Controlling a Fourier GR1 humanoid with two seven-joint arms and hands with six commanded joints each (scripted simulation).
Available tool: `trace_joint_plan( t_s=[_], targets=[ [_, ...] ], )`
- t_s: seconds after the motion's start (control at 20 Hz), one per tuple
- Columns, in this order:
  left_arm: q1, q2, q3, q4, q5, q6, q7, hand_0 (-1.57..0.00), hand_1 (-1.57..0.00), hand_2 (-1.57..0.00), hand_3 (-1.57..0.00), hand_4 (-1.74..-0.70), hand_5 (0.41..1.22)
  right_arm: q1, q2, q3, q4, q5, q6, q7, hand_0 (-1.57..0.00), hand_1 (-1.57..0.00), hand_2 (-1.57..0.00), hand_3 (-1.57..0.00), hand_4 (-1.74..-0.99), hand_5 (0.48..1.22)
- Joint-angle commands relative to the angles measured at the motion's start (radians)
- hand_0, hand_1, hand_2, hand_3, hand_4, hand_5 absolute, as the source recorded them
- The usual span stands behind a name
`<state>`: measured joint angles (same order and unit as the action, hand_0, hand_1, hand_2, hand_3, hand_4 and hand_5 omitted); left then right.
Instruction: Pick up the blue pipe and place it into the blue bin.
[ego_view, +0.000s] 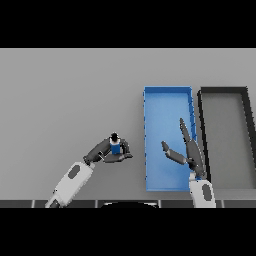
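The blue pipe (115, 147) is a short blue piece with a dark top, standing on the grey table left of the blue bin (167, 92). My left hand (106, 151) has its fingers and thumb curled round the pipe. The bin is a long open tray with nothing showing inside it. My right hand (191, 153) hangs over the bin's right wall near its front, fingers straight and thumb spread, holding nothing.
A dark grey bin (224, 91) stands right beside the blue bin, with a narrow gap between them. Bare grey table stretches to the left and to the back of both bins.
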<state>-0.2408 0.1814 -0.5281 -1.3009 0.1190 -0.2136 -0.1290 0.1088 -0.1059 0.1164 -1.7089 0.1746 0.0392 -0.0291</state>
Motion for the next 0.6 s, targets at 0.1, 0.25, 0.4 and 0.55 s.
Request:
trace_joint_plan(
  t_s=[0.1,0.25,0.4,0.55],
  targets=[
    [0.002,-0.002,-0.025,-0.001,-0.016,0.002,-0.039,-1.22,-1.28,-1.3,-1.22,-1.63,1.101,0.007,0.003,0.003,-0.016,-0.001,-0.002,-0.011,0.0,0.0,0.0,0.0,-1.195,0.603],
    [0.012,-0.012,-0.029,-0.021,-0.025,0.033,-0.067,-1.39,-1.42,-1.43,-1.35,-1.68,1.16,-0.005,0.002,0.002,-0.003,-0.01,0.009,-0.002,0.0,0.0,0.0,0.0,-1.192,0.602],
    [0.003,-0.016,-0.016,-0.079,-0.006,0.054,-0.079,-1.48,-1.49,-1.5,-1.42,-1.71,1.19,-0.017,0.003,0.003,-0.002,0.003,-0.001,0.009,0.0,0.0,0.0,0.0,-1.187,0.603],
    [-0.005,-0.021,-0.019,-0.155,0.015,0.056,-0.064,-1.52,-1.53,-1.53,-1.45,-1.73,1.205,-0.012,0.004,0.004,0.007,0.009,-0.004,-0.008,0.0,0.0,0.0,0.0,-1.18,0.604]
  ],
)
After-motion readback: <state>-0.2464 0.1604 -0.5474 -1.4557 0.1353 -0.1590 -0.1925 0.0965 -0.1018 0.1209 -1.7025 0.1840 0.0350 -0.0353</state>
